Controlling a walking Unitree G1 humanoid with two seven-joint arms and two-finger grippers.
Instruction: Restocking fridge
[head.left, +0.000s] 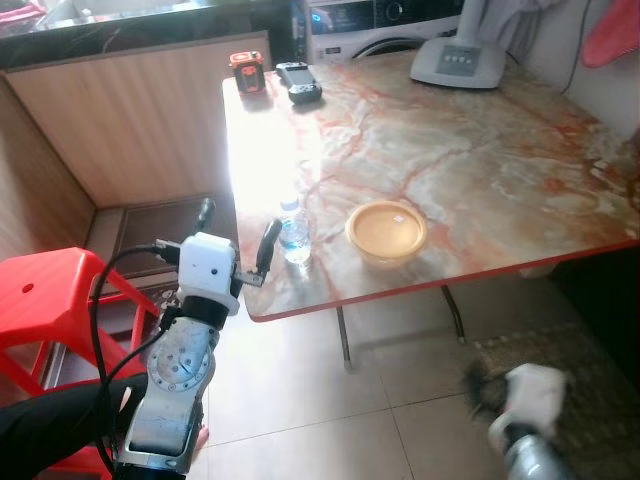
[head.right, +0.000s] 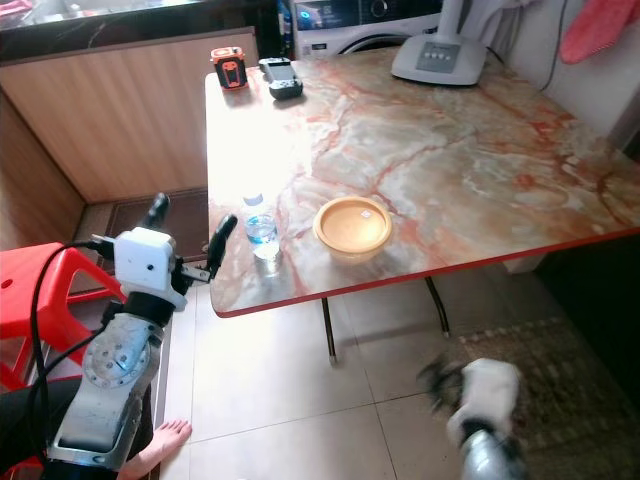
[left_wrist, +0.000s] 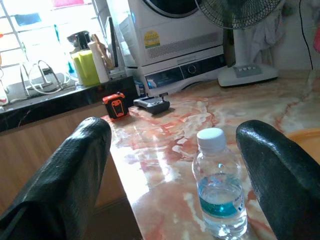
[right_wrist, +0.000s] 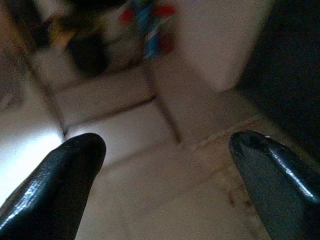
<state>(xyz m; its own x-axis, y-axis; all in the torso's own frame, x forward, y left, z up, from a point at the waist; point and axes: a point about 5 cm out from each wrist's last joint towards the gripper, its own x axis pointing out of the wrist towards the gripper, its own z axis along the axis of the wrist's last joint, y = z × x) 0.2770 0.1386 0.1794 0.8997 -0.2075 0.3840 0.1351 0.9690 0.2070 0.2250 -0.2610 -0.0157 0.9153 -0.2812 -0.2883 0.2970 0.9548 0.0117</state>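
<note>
Marbled red-veined tabletop (head.left: 470, 150) carries a small clear plastic water bottle with a white cap (head.left: 294, 231) near its near-left corner, upright, just left of a round yellow bowl (head.left: 386, 231). Left gripper (head.left: 236, 237) hovers before the bottle, fingers spread wide, empty. Right gripper (right_wrist: 165, 175) hangs low over floor tiles (head.left: 310, 400), fingers wide apart, empty.

We see strong daylight washing the left edge of the marble bench (head.left: 470, 150) into white glare, brightest beyond the water bottle (head.left: 294, 232). The window (left_wrist: 30, 30) in the left wrist view is blown out. The right gripper (head.left: 485, 395) is motion-blurred, and its wrist view is dim and soft.
</note>
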